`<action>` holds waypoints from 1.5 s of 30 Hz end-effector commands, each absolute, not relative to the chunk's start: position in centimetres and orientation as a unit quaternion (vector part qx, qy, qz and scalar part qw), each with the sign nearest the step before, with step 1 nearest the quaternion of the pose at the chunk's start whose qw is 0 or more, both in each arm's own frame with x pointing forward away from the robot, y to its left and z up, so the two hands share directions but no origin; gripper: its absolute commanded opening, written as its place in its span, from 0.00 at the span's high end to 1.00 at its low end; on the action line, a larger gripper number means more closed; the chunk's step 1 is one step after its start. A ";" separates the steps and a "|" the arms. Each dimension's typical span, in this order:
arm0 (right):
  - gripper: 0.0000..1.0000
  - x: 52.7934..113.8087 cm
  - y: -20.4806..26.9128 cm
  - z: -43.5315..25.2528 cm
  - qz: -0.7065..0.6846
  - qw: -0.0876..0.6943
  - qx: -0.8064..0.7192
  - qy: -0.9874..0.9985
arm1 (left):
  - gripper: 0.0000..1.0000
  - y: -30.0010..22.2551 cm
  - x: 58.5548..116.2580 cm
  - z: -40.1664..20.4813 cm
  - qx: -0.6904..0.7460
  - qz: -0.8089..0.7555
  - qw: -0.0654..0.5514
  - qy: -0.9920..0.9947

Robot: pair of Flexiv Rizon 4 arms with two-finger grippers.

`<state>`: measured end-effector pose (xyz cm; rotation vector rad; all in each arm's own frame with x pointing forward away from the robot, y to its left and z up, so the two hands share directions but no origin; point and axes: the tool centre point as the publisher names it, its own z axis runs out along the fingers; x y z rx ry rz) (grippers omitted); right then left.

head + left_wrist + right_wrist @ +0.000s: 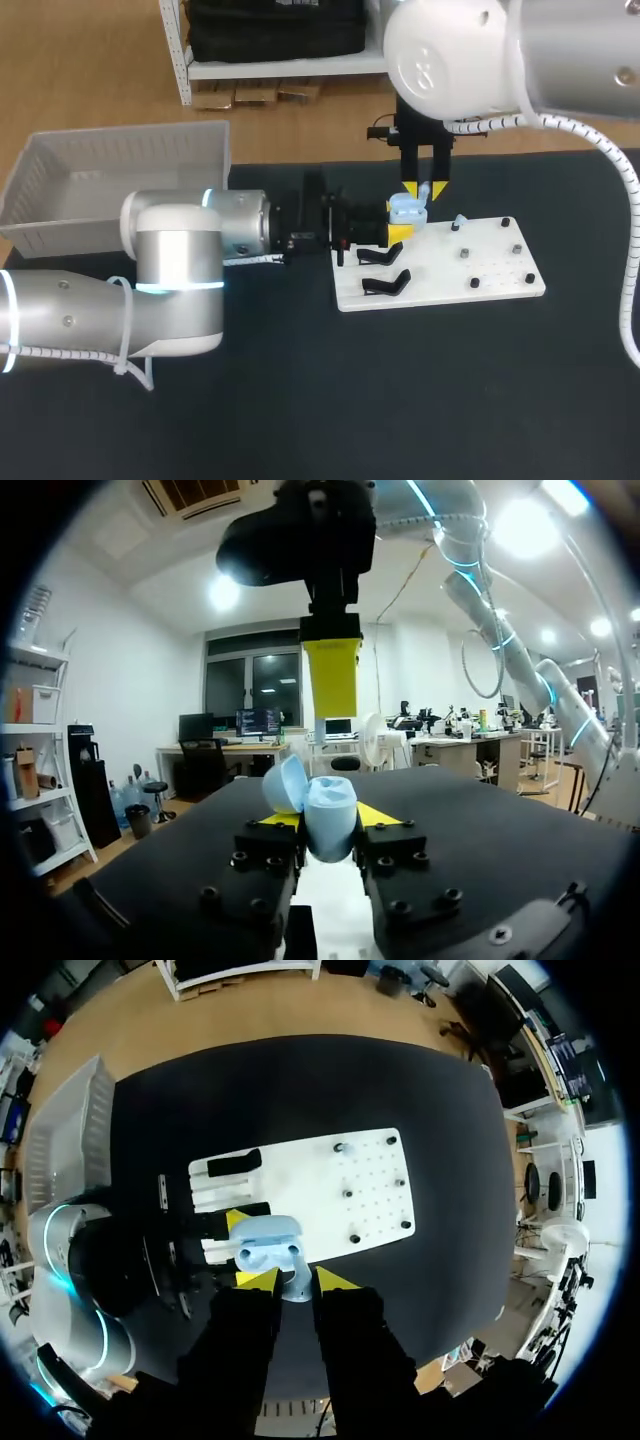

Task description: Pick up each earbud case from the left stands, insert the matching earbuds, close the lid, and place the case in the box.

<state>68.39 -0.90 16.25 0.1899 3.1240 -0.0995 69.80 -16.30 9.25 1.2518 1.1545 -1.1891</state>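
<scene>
I count one pale blue earbud case, lid open, pinched from both sides by my left fingers just above the white pegged board. Directly over it my right fingers stand nearly together, gripping one small pale earbud. Two black stands sit on the board's left end; one white plastic box rests at the far left of the tabletop.

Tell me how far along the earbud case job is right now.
Early on. Done: one earbud case is off the black stands, lid open, gripped by the left end effector. In hand: the right end effector hangs just above it, seemingly pinching an earbud for insertion. Left: finishing the earbuds, closing the lid, and boxing it; the box shows no case inside.
</scene>
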 end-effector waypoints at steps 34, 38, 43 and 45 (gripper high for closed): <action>1.00 68.0 -1.2 15.5 0.008 -0.009 0.236 0.972 | 1.00 -16.5 70.0 9.2 0.520 -0.494 0.507 0.479; 1.00 68.0 -1.2 15.5 0.008 -0.009 0.236 0.972 | 1.00 -16.5 70.0 9.2 0.520 -0.494 0.507 0.479; 1.00 67.9 -1.1 15.5 0.008 -0.010 0.236 0.972 | 1.00 -16.5 70.0 9.2 0.520 -0.494 0.507 0.479; 1.00 68.0 -0.9 15.5 0.008 -0.012 0.240 0.971 | 1.00 -16.5 70.0 9.2 0.520 -0.494 0.507 0.479</action>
